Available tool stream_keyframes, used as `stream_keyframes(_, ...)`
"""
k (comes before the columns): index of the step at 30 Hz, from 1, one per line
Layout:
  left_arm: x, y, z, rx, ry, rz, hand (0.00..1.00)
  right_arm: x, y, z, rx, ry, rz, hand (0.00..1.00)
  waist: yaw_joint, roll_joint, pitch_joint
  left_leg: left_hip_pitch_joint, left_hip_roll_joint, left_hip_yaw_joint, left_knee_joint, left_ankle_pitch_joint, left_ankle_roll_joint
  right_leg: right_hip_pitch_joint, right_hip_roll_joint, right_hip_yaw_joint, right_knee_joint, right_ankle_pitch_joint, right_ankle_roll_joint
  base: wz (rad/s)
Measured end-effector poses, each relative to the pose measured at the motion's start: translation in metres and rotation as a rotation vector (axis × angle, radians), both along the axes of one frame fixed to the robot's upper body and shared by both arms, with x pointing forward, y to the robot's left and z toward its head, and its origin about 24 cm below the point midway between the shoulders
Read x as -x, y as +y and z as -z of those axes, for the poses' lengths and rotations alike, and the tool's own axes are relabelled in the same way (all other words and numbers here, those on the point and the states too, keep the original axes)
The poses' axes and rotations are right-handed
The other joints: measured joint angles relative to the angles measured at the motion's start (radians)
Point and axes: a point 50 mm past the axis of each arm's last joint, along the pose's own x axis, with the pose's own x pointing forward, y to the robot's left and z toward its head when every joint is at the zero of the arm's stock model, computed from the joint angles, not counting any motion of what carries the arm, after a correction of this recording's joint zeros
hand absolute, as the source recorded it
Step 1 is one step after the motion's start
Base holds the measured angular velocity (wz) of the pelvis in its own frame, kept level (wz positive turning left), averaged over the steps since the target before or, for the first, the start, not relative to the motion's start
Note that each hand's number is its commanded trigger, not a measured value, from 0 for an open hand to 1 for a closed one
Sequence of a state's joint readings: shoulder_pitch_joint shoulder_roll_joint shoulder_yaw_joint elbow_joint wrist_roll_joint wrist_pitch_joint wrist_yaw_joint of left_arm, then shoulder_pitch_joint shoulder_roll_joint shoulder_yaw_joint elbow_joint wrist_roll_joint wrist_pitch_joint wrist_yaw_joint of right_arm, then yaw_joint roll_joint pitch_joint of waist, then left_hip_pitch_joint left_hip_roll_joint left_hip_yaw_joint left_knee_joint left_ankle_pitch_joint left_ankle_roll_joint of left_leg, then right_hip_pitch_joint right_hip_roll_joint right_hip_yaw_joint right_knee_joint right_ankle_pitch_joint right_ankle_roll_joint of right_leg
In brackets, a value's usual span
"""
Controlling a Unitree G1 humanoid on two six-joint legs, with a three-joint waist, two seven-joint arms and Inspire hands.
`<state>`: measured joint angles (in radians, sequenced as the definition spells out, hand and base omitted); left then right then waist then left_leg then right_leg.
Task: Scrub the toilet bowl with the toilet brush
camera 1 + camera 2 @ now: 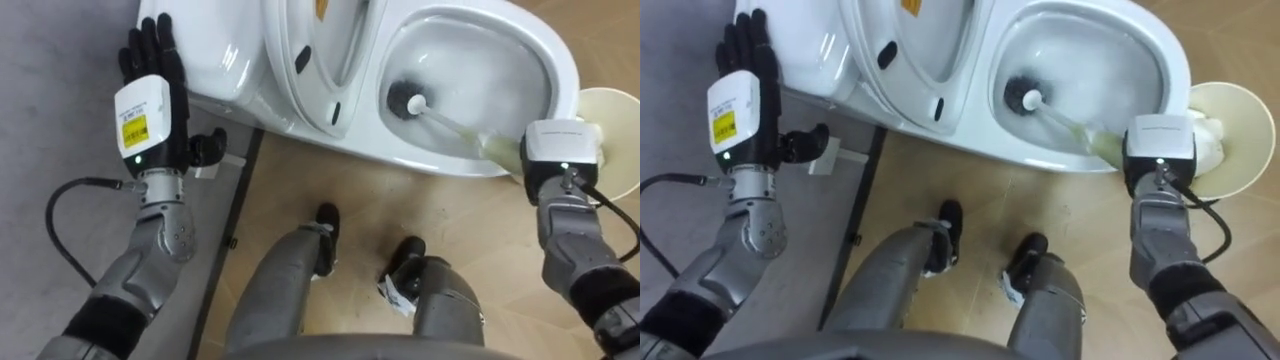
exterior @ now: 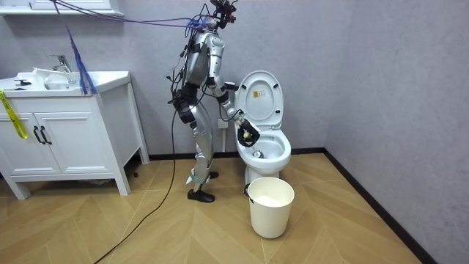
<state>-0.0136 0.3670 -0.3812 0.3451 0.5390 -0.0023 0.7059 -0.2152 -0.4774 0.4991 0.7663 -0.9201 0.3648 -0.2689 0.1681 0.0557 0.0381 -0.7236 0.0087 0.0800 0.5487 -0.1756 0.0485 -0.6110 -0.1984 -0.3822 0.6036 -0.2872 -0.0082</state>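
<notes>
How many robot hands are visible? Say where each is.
2. Left robot hand, open, by the tank; right robot hand at the bowl rim, over the brush handle.

- The toilet brush [image 1: 405, 100] is sitting with its dark round head down in the bowl, ahead and to the left of the right hand [image 1: 560, 150]. Its pale handle is slanting back into that hand's grasp.
- The toilet [image 1: 557, 62] is standing white and glossy, its bowl lying open just ahead of the hand, the rim passing right beside it.
- Its seat and lid [image 1: 285, 40] are standing tipped up, well left of the hand.
</notes>
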Motion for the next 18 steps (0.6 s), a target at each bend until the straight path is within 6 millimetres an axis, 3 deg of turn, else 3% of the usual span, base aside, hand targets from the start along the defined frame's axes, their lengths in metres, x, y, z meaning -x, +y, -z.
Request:
stream_keyframes(4, -0.005, -0.004, -0.001, 0.009, -0.005, 0.018, 0.00, -0.006, -0.015, 0.002, -0.083, 0.008, 0.094, 1.00, 0.000, -0.005, 0.0032, -0.001, -0.007, 0.000, 0.005, 0.000, 0.001, -0.009, -0.013, 0.000, 0.021, -0.009, 0.001, 0.06)
stream_keyframes(6, -0.010, -0.004, -0.005, -0.010, -0.019, 0.034, 0.00, -0.012, -0.023, -0.001, -0.200, -0.024, 0.185, 1.00, 0.006, -0.026, 0.0102, -0.012, -0.011, 0.013, 0.009, 0.001, 0.004, -0.040, -0.033, 0.018, 0.058, -0.017, -0.003, -0.02)
stream_keyframes(7, -0.010, -0.004, -0.006, -0.012, -0.023, 0.032, 0.00, -0.014, -0.025, -0.003, -0.227, -0.041, 0.208, 1.00, 0.004, -0.026, 0.0107, -0.019, -0.013, 0.014, 0.015, 0.001, 0.004, -0.047, -0.036, 0.019, 0.067, -0.019, -0.003, 0.00)
stream_keyframes(10, -0.014, 0.001, -0.013, -0.032, -0.055, 0.017, 0.00, -0.032, -0.032, -0.023, -0.338, -0.183, 0.282, 1.00, -0.004, -0.045, 0.0194, -0.046, -0.027, 0.028, 0.021, 0.007, 0.011, -0.099, -0.063, 0.040, 0.119, -0.031, -0.005, 0.02)
stream_keyframes(12, -0.014, 0.002, -0.015, -0.059, -0.063, 0.014, 0.00, -0.043, -0.035, -0.037, -0.289, -0.247, 0.252, 1.00, -0.023, -0.053, 0.0181, -0.056, -0.031, 0.028, 0.023, 0.012, 0.013, -0.114, -0.066, 0.047, 0.129, -0.032, -0.005, 0.02)
stream_keyframes(16, -0.012, 0.004, -0.014, -0.068, -0.054, -0.009, 0.00, -0.048, -0.017, -0.045, -0.169, -0.257, 0.087, 1.00, -0.025, -0.060, 0.0163, -0.050, -0.022, 0.031, 0.038, 0.011, 0.014, -0.101, -0.056, 0.045, 0.120, -0.028, -0.006, -0.04)
stream_keyframes(18, -0.010, 0.005, -0.013, -0.065, -0.040, -0.018, 0.00, -0.045, 0.012, -0.044, -0.131, -0.233, -0.036, 1.00, -0.024, -0.046, 0.0078, -0.048, -0.005, 0.026, 0.039, 0.009, 0.010, -0.082, -0.028, 0.032, 0.086, -0.012, -0.011, -0.15)
